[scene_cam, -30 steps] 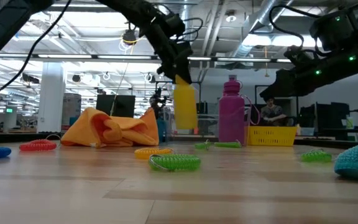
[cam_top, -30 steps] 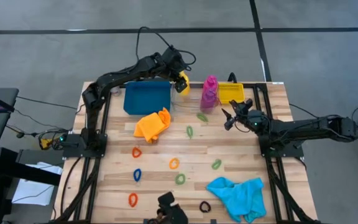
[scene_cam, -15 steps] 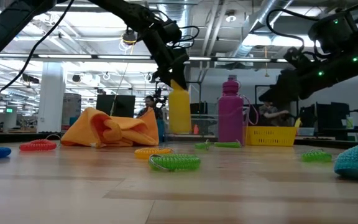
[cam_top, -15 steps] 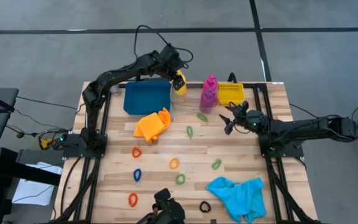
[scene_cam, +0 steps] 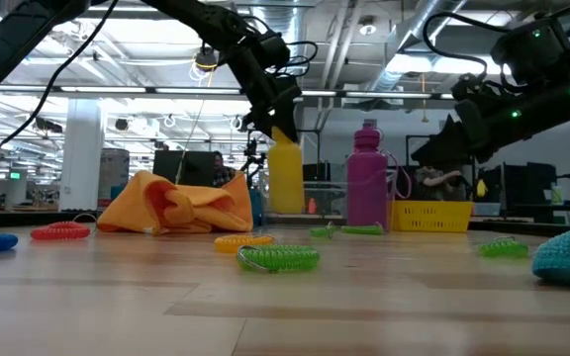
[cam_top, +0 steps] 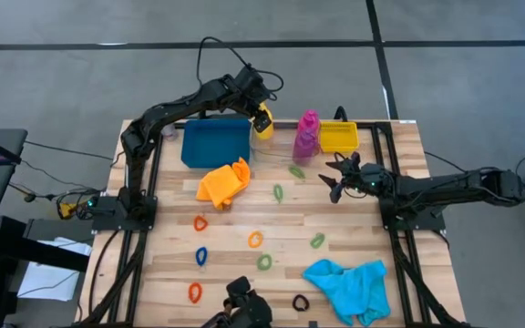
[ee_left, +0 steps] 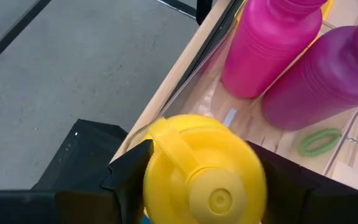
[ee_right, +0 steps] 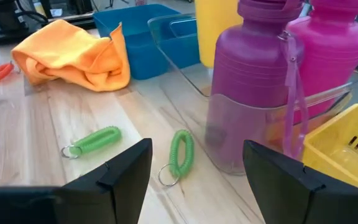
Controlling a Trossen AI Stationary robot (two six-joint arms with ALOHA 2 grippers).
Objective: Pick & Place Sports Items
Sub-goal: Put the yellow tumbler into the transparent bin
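Left tool (ee_left: 197, 186) straddles the yellow bottle (cam_top: 263, 122), fingers spread either side, bottle standing upright beside the magenta bottle (cam_top: 308, 129). Release step; next, lift clear. Right tool (cam_top: 335, 178) apart, empty, near the magenta bottle, likely going for a green ring (ee_right: 181, 153).

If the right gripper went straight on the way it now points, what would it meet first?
Probably the purple bottle, which stands dead ahead of the open right gripper in a clear holder; the green ring lies lower, likely beneath that line.

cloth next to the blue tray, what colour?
Orange. The cloth shows best in the right wrist view, lying crumpled beside the blue tray.
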